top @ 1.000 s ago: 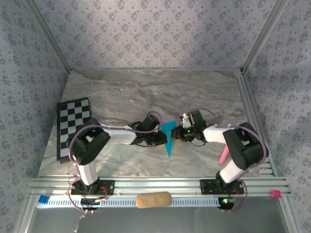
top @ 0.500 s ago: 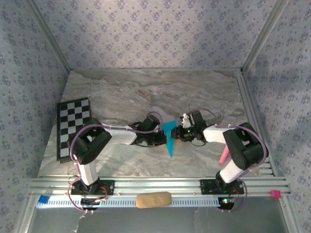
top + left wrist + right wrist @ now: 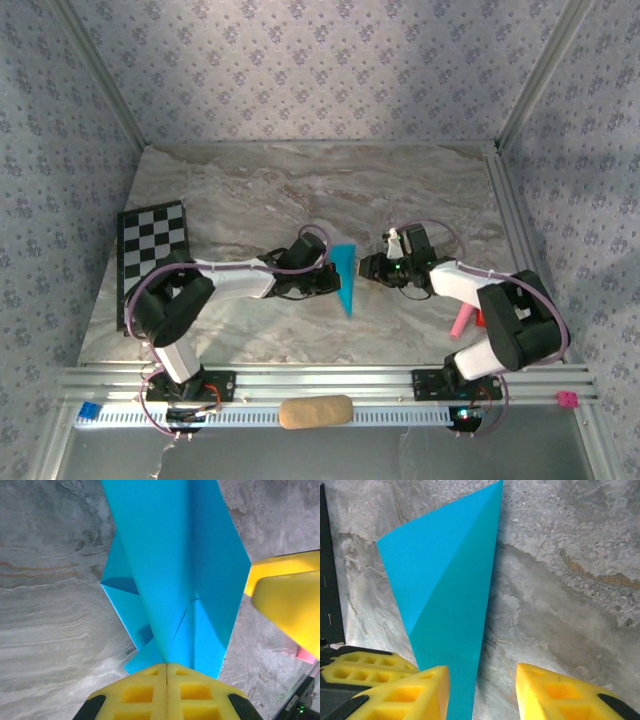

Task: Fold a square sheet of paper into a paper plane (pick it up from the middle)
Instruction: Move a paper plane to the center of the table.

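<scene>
Left claw (image 3: 166, 672) pinched shut on paper plane (image 3: 175, 555) crease; right claw (image 3: 480, 675) gaped, empty; steady pinch needed, no tugging.

My left arm (image 3: 240, 280) lies low, reaching toward the middle of the surface, its left fingers (image 3: 140, 695) pressed together on the paper plane (image 3: 175, 555). My right arm (image 3: 455, 280) faces it, right fingers (image 3: 555, 690) parted.

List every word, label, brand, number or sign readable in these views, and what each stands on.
None readable. The folded blue paper is blank, the checkered board carries plain squares, the tan block bears no label that I can make out, and the wallpaper has a flower pattern, no letters.
</scene>
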